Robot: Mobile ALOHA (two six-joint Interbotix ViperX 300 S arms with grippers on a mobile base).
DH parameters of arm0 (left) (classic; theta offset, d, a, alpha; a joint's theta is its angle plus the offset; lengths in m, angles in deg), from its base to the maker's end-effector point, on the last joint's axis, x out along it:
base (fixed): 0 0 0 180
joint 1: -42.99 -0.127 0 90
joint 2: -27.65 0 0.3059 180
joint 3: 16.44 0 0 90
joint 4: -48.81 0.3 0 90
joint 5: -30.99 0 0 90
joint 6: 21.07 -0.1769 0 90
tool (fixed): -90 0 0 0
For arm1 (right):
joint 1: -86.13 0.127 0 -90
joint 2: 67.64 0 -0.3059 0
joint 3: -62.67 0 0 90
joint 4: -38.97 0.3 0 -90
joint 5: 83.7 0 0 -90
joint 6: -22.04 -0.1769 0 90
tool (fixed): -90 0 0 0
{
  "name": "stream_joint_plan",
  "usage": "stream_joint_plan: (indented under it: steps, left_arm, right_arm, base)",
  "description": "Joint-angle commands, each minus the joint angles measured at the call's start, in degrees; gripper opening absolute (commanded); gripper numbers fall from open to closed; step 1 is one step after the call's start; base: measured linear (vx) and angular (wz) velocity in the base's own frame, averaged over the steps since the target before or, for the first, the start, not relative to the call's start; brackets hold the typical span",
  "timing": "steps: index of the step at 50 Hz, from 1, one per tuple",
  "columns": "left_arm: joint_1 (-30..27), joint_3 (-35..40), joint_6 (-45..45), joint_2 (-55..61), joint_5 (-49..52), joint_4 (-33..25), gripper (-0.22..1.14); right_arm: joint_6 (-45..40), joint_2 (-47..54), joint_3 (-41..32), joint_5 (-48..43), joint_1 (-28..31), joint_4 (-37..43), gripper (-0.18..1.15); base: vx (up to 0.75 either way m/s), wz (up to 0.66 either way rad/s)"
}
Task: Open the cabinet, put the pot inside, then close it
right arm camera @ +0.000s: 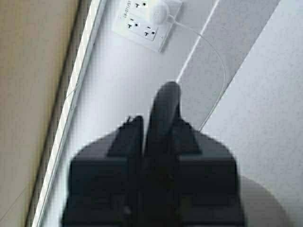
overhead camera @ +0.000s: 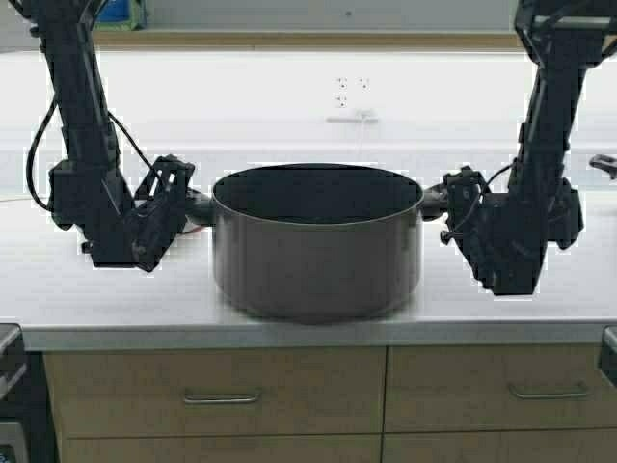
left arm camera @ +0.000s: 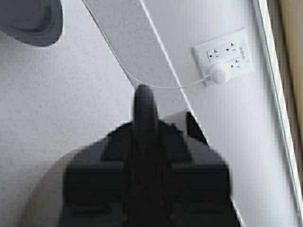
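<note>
The large dark grey pot (overhead camera: pixel 316 241) is at the front of the white counter (overhead camera: pixel 87 299), between my two arms. I cannot tell whether it rests on the counter or is just off it. My left gripper (overhead camera: pixel 193 205) is shut on the pot's left black loop handle (left arm camera: pixel 144 101), which stands up between its jaws in the left wrist view. My right gripper (overhead camera: pixel 436 204) is shut on the right loop handle (right arm camera: pixel 164 99). Of the cabinet only a tan lower edge (overhead camera: pixel 289 40) and part of the grey inside show above the backsplash. Its doors and handles are out of view.
A wall outlet (overhead camera: pixel 352 92) with a white plug and cord is behind the pot. Tan base drawers with bar pulls (overhead camera: pixel 222 396) lie below the counter. A dark object (overhead camera: pixel 603 164) sits at the right edge. A grey rounded thing (left arm camera: pixel 31 19) lies on the counter.
</note>
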Motion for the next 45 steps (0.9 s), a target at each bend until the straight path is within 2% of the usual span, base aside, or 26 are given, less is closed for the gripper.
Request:
stream_joint_plan:
  steps: [1, 13, 45]
  left_arm:
    - [1.1, -1.7, -2.7, -4.2, -1.8, 0.1, 0.01]
    - [2.7, -6.1, -3.5, -9.0, -3.4, -0.2, 0.01]
    - [6.0, -14.2, -3.5, -21.9, -3.4, -1.2, 0.02]
  right_arm:
    - [0.2, -4.0, 2.5, -2.5, 1.1, -0.1, 0.08]
    - [0.7, -8.5, 9.1, -4.8, 1.8, -0.1, 0.08]
    - [0.8, -21.9, 18.8, -5.3, 4.3, -0.3, 0.08]
  base:
    - [0.00, 0.00]
    - [0.00, 0.00]
    - [0.00, 0.00]
